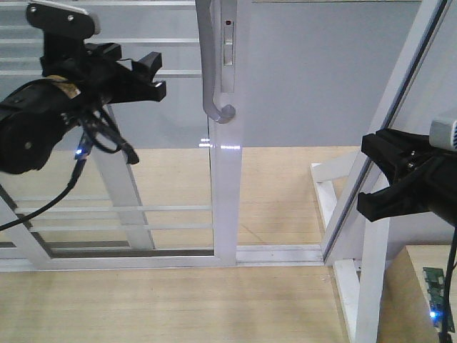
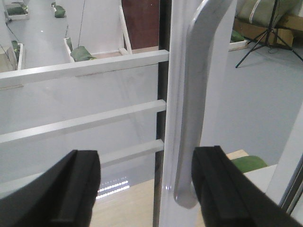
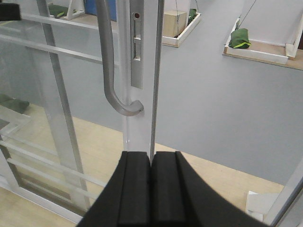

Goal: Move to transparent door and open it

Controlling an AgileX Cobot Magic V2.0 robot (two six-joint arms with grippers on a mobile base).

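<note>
The left arm [image 1: 43, 121] reaches in from the upper left at handle height. The left claw [image 2: 147, 189] is spread wide and empty. Its tips stop short, left of the curved grey handle [image 2: 199, 94]. The right arm [image 1: 439, 189] sits low at the right. The right claw [image 3: 151, 189] is pressed together on nothing and faces the edge of the transparent door [image 1: 227, 179]. The door stands at the centre, its top cut off.

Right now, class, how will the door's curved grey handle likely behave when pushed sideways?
The curved grey handle looks like rigid metal, so it probably won't flex. Its smooth sheen suggests it may be slippery. The transparent door sits on a floor track, so it should slide, not tip.
</note>
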